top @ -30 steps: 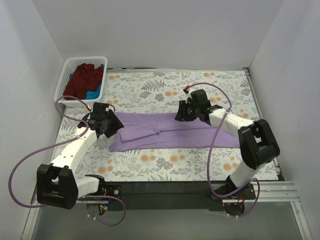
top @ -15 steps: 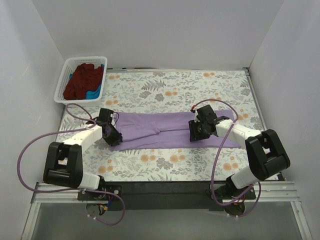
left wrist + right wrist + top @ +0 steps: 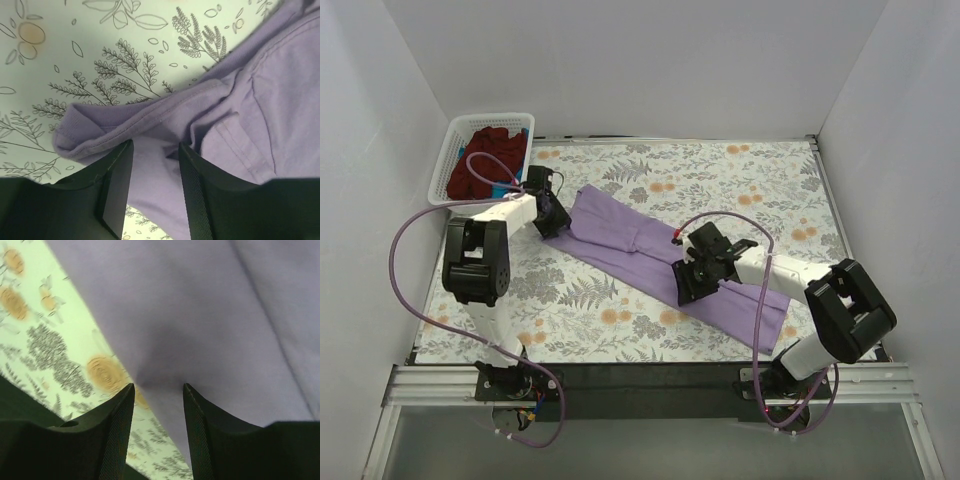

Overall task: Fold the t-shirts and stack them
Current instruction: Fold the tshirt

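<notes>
A: Where's the shirt (image 3: 620, 232)?
B: Flat on the table (image 3: 720, 180), lying diag.: one end far-L near the basket (image 3: 495, 117), the other end near-R. Mostly smooth, w/ one long crease down the middle.
A: L gripper (image 3: 552, 214)?
B: Right at the far-L end. On the L wrist cam its fingers (image 3: 116, 185) sit either side of a bunched fold w/ a stitched hem. Purple cloth fills the gap between them, but it's open, not pinching the shirt.
A: And the R gripper (image 3: 686, 280)?
B: On the shirt's near edge, approx. halfway along. The R wrist cam's a bit blurry, but the cloth lies smooth between the fingers (image 3: 117, 435). That one's open too, w/ floral table showing just beside it.
A: Anything in the basket?
B: A maroon shirt (image 3: 480, 165) heaped up, w/ a blue shirt (image 3: 516, 168) peeking out on its R side. The basket's in the far-L corner, just beside the L gripper.
</notes>
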